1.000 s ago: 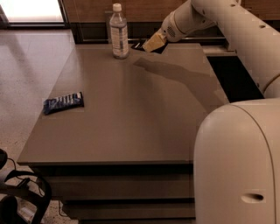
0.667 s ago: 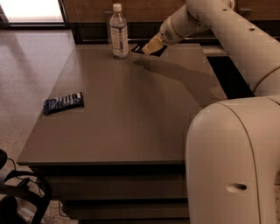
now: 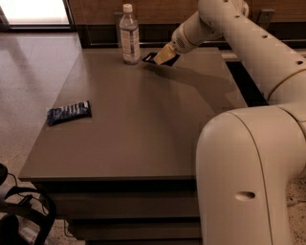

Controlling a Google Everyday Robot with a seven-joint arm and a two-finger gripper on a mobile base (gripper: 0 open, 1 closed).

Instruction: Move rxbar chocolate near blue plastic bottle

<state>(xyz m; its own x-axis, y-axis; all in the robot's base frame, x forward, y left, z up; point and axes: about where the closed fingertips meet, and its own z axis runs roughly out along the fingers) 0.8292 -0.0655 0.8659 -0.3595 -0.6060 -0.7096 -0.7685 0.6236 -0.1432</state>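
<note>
Grey-brown worktop [image 3: 143, 134] across the middle of the camera view, seen from the near side. Clear blue plastic bottle [image 3: 129, 36] upright at the far edge, left of centre, white cap on, pale label round the body. Black rxbar chocolate [image 3: 149, 58] just right of the bottle, close beside it, gap or contact not clear. Bar flat on the worktop surface. Right end of the bar under the hand [image 3: 160, 58], jaws opening. Hand at the far side of the worktop, right of the bottle, pointing left and down. Cream arm [image 3: 248, 43] running from the hand up to the far right, then down to the big cream robot body [image 3: 248, 182] at near right, covering the worktop's near right corner. Shadow of hand and arm on the worktop, right of the bar. Dark blue wrapper [image 3: 69, 112] with white print flat near the worktop's left edge, well apart from bottle and bar. Pale speckled floor [image 3: 33, 67] to the left. Bright window [image 3: 36, 10] at far left, wood panelling [image 3: 158, 9] behind the bottle. Black straps or cables [image 3: 19, 215] on the floor at the near left corner; cannot tell what exactly.
</note>
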